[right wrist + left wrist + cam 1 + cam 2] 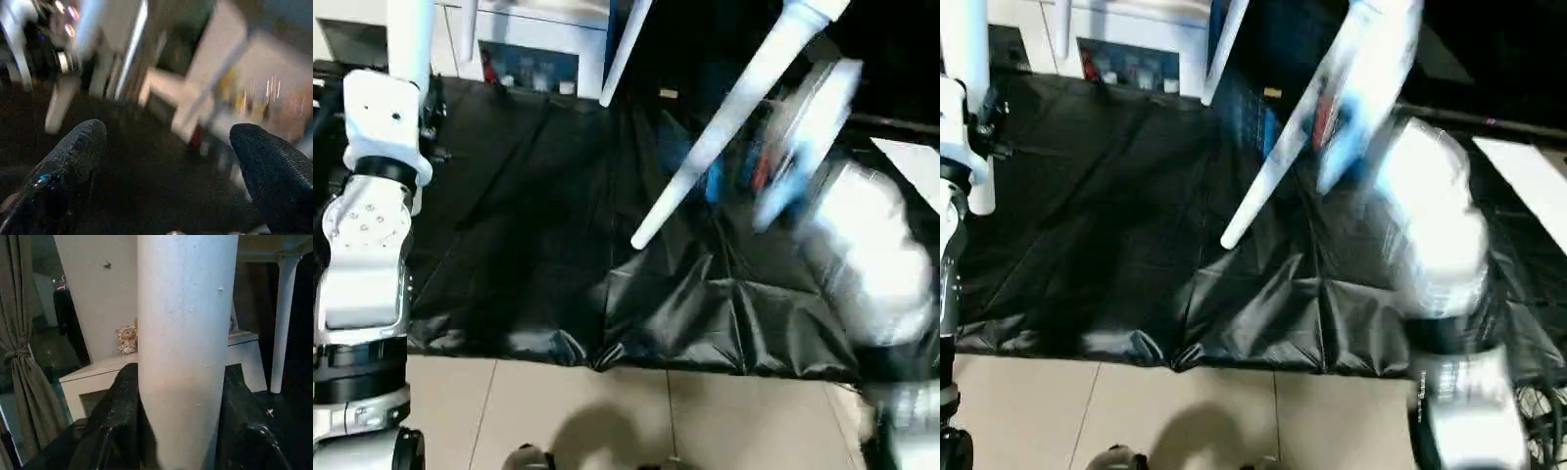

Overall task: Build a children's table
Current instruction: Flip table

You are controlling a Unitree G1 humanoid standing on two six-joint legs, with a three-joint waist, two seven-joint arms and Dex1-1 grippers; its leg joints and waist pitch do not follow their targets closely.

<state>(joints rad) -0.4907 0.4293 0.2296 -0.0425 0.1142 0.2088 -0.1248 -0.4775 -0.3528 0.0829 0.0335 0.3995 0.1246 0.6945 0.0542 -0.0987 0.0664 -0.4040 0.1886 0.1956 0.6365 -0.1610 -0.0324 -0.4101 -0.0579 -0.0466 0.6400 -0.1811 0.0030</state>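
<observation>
Over black sheeting (529, 245), left end effector (178, 431) clamps a leg (186, 342); right end effector (166, 166) spread.

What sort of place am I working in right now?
Most likely an indoor room set up as a work area: a black sheet is spread over a tiled floor, a white cabinet stands behind it, and the left wrist view shows a tied-back curtain and a stuffed toy.

4 white legs (734, 127), 2 arms, 1 black sheet (538, 245)

Left pincer (178, 431) clamped; right pincer (166, 161) spread.
</observation>
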